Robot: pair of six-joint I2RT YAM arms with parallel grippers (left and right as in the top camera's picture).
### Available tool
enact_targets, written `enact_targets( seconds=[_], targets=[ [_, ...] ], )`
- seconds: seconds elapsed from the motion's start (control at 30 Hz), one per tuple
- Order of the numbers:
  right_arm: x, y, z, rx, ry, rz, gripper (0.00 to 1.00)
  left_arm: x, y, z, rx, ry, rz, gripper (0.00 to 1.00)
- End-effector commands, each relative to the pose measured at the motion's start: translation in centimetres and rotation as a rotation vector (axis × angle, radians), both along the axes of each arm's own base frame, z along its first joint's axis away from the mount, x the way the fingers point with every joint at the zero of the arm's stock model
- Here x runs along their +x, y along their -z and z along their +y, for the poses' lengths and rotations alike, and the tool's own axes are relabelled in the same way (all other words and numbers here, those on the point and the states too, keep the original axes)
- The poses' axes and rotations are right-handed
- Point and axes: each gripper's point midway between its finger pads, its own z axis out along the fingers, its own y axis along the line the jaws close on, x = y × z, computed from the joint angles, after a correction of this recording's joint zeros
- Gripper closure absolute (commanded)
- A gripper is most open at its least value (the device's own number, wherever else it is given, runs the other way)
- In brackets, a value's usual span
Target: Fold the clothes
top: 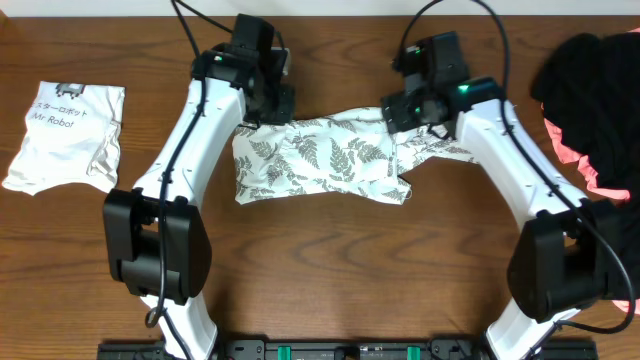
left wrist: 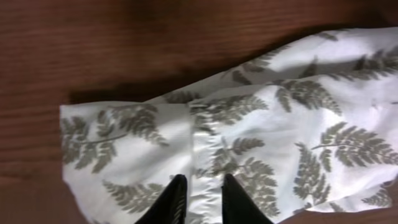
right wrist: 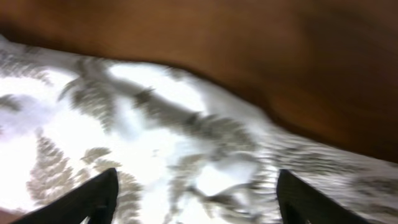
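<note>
Brown wooden desk (top: 320,280), nothing fancy, and sitting a bit back from the middle of it is the fern-print garment (top: 320,162). It's thin white fabric with grey fern leaves all over, lying in a rumpled strip that runs left to right, with its right end bunched up and a flap hanging toward the front edge.

Both arms are over it at the back. The left gripper (top: 266,118) is at the strip's back-left corner. From its wrist view the left gripper (left wrist: 200,182) has its fingers (left wrist: 177,196) pulled in close together, with a raised ridge of stitched hem running right between them, but it's above that seam, holding nothing. The cloth's short end lies flat on the wood just beyond.

The right gripper (top: 415,115) is over the bunched right end. Its wrist view is blurry, but the right gripper (right wrist: 196,175) clearly has its fingers (right wrist: 99,196) spread wide, with cloth below the gap and nothing gripped.

Further out, a plain white shirt (top: 68,135) printed "Mr Robot" lies crumpled at the far left, well apart. Over at the right edge is a heap of black clothing (top: 590,70) with something pink (top: 572,152) poking out.
</note>
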Motion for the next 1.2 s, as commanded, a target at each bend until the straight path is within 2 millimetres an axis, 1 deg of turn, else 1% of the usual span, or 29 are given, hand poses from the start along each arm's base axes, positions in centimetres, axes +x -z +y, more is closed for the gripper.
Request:
enact_targets(
  seconds=[0.0,0.03,0.13,0.23,0.27,0.37,0.5,0.57,0.63,0.7,0.77,0.83,0.87,0.9,0.93,1.0,1.07,1.13,1.17],
  targets=[
    [-1.6,1.8,2.6,0.028,-0.06,0.063,0.32,-0.6,0.3,1.1,0.014,-0.018,0.014,0.81],
    [-1.7,2.3,3.0,0.025,-0.069,0.073,0.37,-0.7,0.9,1.4,0.022,-0.023,0.027,0.81],
    [-2.1,4.0,4.0,0.013,-0.092,0.104,0.57,-1.3,2.4,2.0,0.05,-0.034,0.064,0.81],
    [-2.5,5.8,4.7,-0.002,-0.108,0.138,0.76,-1.8,3.3,2.2,0.056,-0.034,0.089,0.81],
    [-2.6,6.6,4.8,-0.007,-0.11,0.15,0.79,-1.9,3.4,2.2,0.057,-0.034,0.093,0.81],
    [-2.5,8.2,5.0,-0.015,-0.111,0.173,0.8,-2.1,3.7,2.2,0.059,-0.034,0.102,0.82],
    [-2.3,10.1,5.0,-0.023,-0.103,0.197,0.79,-2.3,4.3,2.5,0.07,-0.037,0.108,0.81],
    [-2.2,10.6,5.0,-0.024,-0.103,0.198,0.78,-2.5,4.7,3.0,0.099,-0.046,0.109,0.81],
    [-1.8,10.5,5.2,-0.018,-0.103,0.182,0.77,-2.4,4.8,3.3,0.117,-0.05,0.107,0.81],
    [-1.1,9.5,5.5,-0.008,-0.104,0.155,0.75,-2.1,4.6,3.4,0.123,-0.054,0.093,0.81],
    [-0.4,8.0,5.8,0.005,-0.105,0.125,0.72,-1.9,4.3,3.4,0.12,-0.055,0.084,0.81],
    [0.3,5.5,6.1,0.018,-0.105,0.088,0.66,-1.8,4.2,3.4,0.119,-0.055,0.08,0.81],
    [0.7,4.2,6.2,0.024,-0.105,0.068,0.62,-1.8,4.2,3.4,0.119,-0.055,0.08,0.81],
    [1.1,2.9,6.0,0.022,-0.097,0.049,0.6,-1.8,4.2,3.4,0.12,-0.055,0.081,0.81],
    [1.5,1.7,5.4,0.01,-0.067,0.031,0.54,-1.9,4.2,3.4,0.121,-0.055,0.083,0.77],
    [2.5,-0.5,2.7,-0.035,0.092,0.009,0.43,-1.8,4.2,3.6,0.127,-0.06,0.082,0.69],
    [2.8,-2.1,-0.2,-0.08,0.201,0.004,0.34,-1.7,4.2,4.2,0.138,-0.073,0.079,0.58],
    [2.9,-2.8,-2.5,-0.102,0.247,0.015,0.28,-1.5,4.2,4.8,0.143,-0.088,0.079,0.48],
    [2.9,-2.8,-3.8,-0.107,0.271,0.028,0.27,-1.5,4.2,5.2,0.143,-0.097,0.08,0.46]
  ],
)
